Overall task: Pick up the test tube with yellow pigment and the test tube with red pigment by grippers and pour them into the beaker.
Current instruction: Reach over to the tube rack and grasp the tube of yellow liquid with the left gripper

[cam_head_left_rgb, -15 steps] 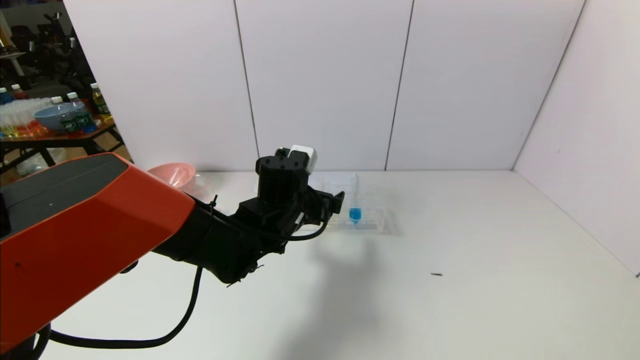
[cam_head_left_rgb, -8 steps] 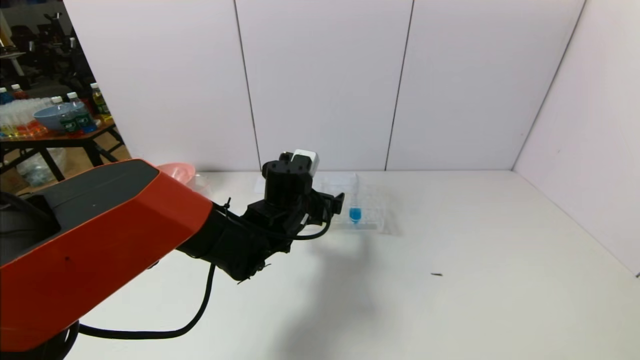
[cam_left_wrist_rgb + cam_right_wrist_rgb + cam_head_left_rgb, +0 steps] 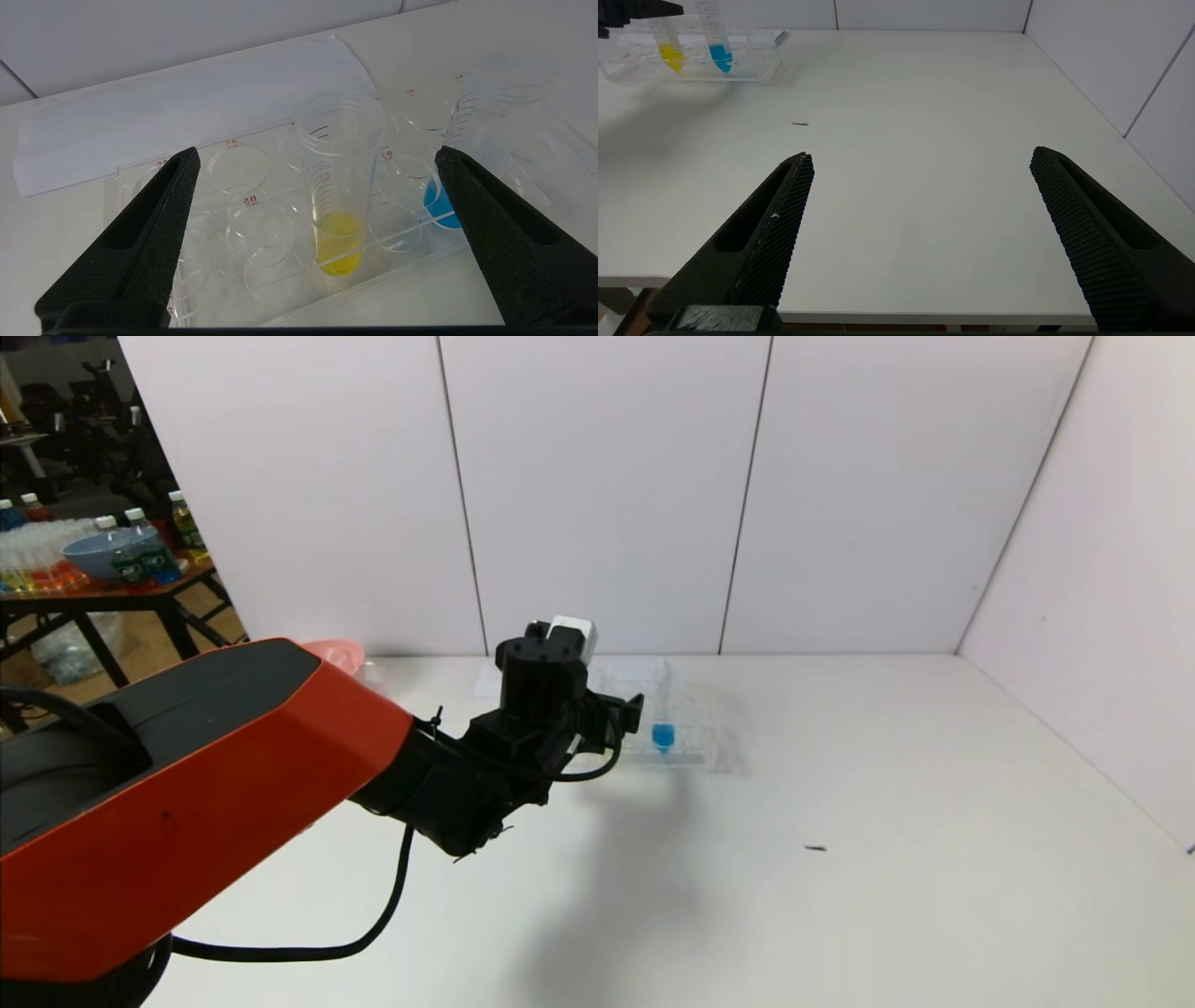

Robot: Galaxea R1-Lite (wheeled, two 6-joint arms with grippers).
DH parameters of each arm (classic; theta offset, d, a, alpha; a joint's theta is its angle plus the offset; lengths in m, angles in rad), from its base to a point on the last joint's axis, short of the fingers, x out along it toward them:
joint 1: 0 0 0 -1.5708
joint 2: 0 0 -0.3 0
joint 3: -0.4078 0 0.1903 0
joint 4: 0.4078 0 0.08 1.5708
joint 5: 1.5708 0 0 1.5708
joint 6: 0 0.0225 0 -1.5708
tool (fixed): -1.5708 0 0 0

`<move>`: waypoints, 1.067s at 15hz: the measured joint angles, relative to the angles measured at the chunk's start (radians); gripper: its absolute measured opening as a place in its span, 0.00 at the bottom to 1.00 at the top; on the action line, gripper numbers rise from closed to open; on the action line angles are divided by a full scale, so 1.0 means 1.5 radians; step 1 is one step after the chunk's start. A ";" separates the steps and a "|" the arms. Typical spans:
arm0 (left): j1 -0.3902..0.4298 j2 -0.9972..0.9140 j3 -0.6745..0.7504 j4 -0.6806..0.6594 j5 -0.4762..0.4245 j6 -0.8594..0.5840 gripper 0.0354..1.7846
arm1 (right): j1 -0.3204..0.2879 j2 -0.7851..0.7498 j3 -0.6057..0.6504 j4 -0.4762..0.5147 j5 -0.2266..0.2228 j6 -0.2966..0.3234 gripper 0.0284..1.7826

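Left gripper (image 3: 315, 156), black two-jaw claw, jaws spread wide and empty, poised at the clear rectangular tube rack (image 3: 373, 280) on the white table (image 3: 840, 784). Between the jaws, not touching either: the slim clear test tube with yellow pigment (image 3: 338, 186), upright in the rack. The blue-liquid tube (image 3: 472, 154) stands just beside one jaw (partly hidden behind it). Pink bowl (image 3: 336, 653) behind the arm. Right gripper (image 3: 920, 158) also wide, holding nothing, low over the table's near edge.

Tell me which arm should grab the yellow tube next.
Left. Its open tool already frames the yellow tube in the rack. The right tool, also open, sits at the front near the table's edge.
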 joint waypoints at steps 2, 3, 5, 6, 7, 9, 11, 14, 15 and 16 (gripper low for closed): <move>0.000 0.002 -0.003 0.000 0.004 -0.005 0.99 | 0.000 0.000 0.000 0.000 0.000 0.000 0.95; -0.001 0.003 -0.004 0.000 0.005 -0.005 0.99 | 0.000 0.000 0.000 0.000 0.000 0.000 0.95; -0.002 0.004 -0.008 0.000 0.011 -0.005 0.99 | 0.000 0.000 0.000 0.000 0.000 0.000 0.95; -0.003 0.005 -0.010 0.000 0.012 -0.004 0.99 | 0.000 0.000 0.000 0.000 0.000 0.000 0.95; -0.004 0.006 -0.012 0.000 0.012 -0.004 0.99 | 0.000 0.000 0.000 0.000 0.000 0.000 0.95; -0.004 0.009 -0.014 0.000 0.012 -0.004 0.99 | 0.000 0.000 0.000 0.000 0.000 0.000 0.95; -0.004 0.011 -0.014 0.002 0.010 -0.003 0.98 | 0.000 0.000 0.000 0.000 0.000 0.000 0.95; -0.005 0.012 -0.014 0.003 0.007 -0.003 0.84 | 0.000 0.000 0.000 0.000 0.000 0.000 0.95; -0.006 0.013 -0.014 0.003 0.007 -0.003 0.77 | 0.000 0.000 0.000 0.000 0.000 0.000 0.95; -0.006 0.013 -0.014 0.003 0.007 -0.003 0.68 | 0.000 0.000 0.000 0.000 0.000 0.000 0.95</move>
